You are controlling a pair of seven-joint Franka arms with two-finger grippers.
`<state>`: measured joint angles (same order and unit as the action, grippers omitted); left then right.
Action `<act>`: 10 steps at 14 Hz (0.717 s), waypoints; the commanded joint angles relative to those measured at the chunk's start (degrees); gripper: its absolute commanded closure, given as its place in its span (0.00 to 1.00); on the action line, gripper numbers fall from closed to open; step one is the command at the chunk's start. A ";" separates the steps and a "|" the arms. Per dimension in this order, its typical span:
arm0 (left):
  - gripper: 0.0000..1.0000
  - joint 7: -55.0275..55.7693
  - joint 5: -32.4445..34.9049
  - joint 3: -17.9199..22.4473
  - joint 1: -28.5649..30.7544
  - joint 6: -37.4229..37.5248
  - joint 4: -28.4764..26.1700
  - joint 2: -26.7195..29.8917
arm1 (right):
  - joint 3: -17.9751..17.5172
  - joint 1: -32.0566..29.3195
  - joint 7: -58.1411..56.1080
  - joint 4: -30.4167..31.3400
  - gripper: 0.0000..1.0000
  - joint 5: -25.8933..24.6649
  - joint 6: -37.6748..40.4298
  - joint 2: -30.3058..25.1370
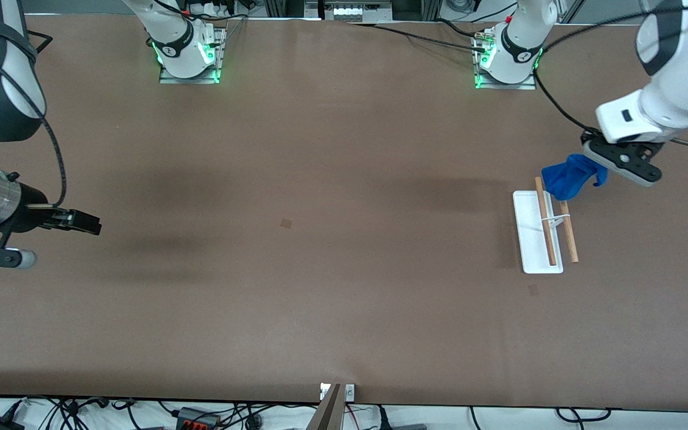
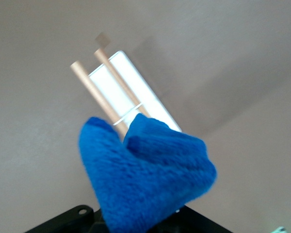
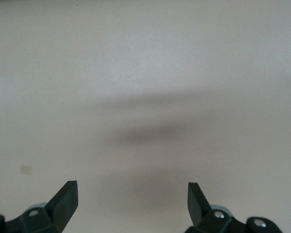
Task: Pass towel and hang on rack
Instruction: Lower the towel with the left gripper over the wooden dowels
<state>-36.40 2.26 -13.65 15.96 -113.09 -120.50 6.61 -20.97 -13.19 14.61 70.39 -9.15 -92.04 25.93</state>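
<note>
One step left, the hanging: left gripper clamped on the blue towel over the rack, next lowering it across both wooden rods before release; right gripper apart, empty, waiting at its own end.

Nothing readable anywhere here - no labels, brand names, numbers or signs on any surface - just blank stuff.

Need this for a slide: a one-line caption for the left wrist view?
Left gripper shut on the blue towel, held above the rack.
</note>
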 commanded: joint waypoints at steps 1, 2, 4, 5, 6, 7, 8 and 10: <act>1.00 -4.02 0.82 -0.59 2.58 -3.62 -0.26 -1.43 | 12.15 7.99 -2.91 1.93 0.00 4.40 0.64 -4.12; 1.00 -4.98 0.90 -0.50 2.76 -5.37 -0.53 -1.43 | 15.40 9.75 -4.93 2.55 0.00 4.40 0.64 -5.35; 1.00 -6.75 0.91 -0.50 3.98 -8.02 -0.44 -3.35 | 19.20 11.17 -9.32 2.91 0.00 4.49 0.81 -7.12; 1.00 -6.75 0.91 -0.50 4.16 -9.33 -0.62 -4.15 | 20.17 11.00 -11.78 2.91 0.00 4.49 0.81 -7.99; 1.00 -6.84 0.99 -0.50 4.08 -11.17 -0.62 -5.20 | 20.44 10.65 -13.54 2.91 0.00 4.49 0.99 -8.61; 1.00 -7.27 2.73 -0.50 4.16 -11.63 0.08 -6.34 | 20.53 10.47 -13.65 3.17 0.00 4.49 1.86 -9.40; 1.00 -8.76 3.79 -0.33 5.21 -11.02 1.04 -6.61 | 20.45 10.56 -12.95 3.69 0.00 4.58 3.43 -10.37; 1.00 -13.94 3.81 -0.42 8.81 -7.35 2.19 -6.18 | 20.36 10.56 -13.12 7.45 0.00 4.58 2.93 -13.52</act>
<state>-45.38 4.75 -13.54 21.33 -123.42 -120.27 0.27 -0.95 -3.01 2.32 72.39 -5.68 -88.66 16.83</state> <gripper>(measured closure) 0.965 0.000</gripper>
